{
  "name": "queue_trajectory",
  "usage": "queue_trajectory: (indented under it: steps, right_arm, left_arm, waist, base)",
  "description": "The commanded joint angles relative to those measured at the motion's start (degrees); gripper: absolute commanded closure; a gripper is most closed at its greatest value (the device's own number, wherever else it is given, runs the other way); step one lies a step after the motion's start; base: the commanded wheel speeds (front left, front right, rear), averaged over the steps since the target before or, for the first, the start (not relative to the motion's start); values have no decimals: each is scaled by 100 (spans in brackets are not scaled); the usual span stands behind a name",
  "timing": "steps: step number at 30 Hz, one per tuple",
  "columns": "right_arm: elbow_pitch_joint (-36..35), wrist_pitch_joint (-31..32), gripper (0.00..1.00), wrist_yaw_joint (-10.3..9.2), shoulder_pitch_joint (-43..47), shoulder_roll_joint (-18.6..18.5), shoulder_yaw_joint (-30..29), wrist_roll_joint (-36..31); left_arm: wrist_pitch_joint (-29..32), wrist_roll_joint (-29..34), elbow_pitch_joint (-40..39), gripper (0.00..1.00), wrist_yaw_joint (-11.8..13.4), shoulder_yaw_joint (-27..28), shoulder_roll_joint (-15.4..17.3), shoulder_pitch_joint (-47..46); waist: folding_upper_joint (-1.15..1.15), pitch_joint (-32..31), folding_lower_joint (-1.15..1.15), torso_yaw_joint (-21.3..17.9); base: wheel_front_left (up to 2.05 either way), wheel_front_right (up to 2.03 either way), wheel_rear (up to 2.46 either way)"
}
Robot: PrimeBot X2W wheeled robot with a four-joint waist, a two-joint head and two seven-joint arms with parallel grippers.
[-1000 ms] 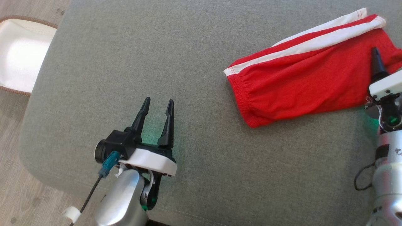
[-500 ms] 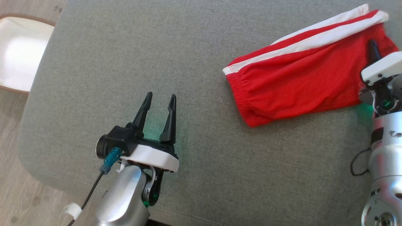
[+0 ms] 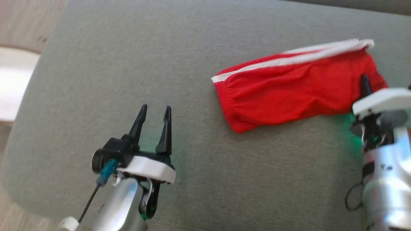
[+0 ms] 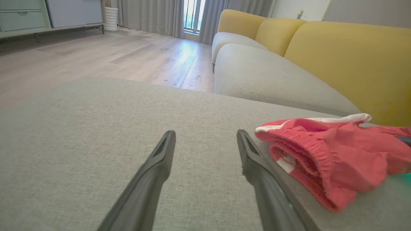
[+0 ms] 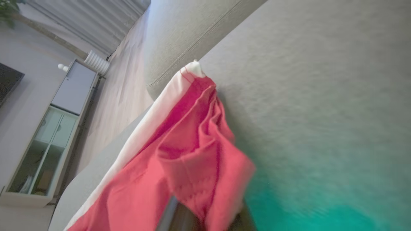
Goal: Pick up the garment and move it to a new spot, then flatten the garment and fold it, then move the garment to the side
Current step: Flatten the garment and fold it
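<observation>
The garment [image 3: 289, 93] is a pair of red shorts with white side stripes, lying folded on the grey cushion [image 3: 199, 179] at the right. My right gripper [image 3: 364, 84] is shut on its right end, where the cloth bunches around the dark fingers. In the right wrist view the red garment [image 5: 179, 154] drapes over the fingers and hides their tips. My left gripper [image 3: 154, 109] hovers open over bare cushion at the lower left, well apart from the garment. In the left wrist view the garment [image 4: 321, 154] lies just right of the open left gripper [image 4: 205, 138].
The cushion's rounded left edge [image 3: 19, 134] drops to wooden floor, where a white object [image 3: 13, 93] lies. A yellow-backed sofa [image 4: 337, 54] stands beyond the cushion. A cabinet [image 5: 48, 144] stands by the far wall.
My right gripper has shut on the garment's right end, and the cloth there has bunched and risen. The head camera has shifted. My left gripper stays open in place.
</observation>
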Motion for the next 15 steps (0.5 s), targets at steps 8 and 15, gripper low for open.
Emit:
queue_trajectory:
  steps: [8,15]
  right_arm:
    - [-582,-319,100,43,866,92,497,599]
    - [-985,-631,100,43,1604,93,614,956]
  left_arm:
    - [-29,109,-140,0,-14,418,129,204]
    - [-29,155,-119,0,-51,484,121,401]
  waist:
    - [0,-603,0,-788]
    - [0,-840,0,-1089]
  base:
    - [0,0,0]
    - [0,0,0]
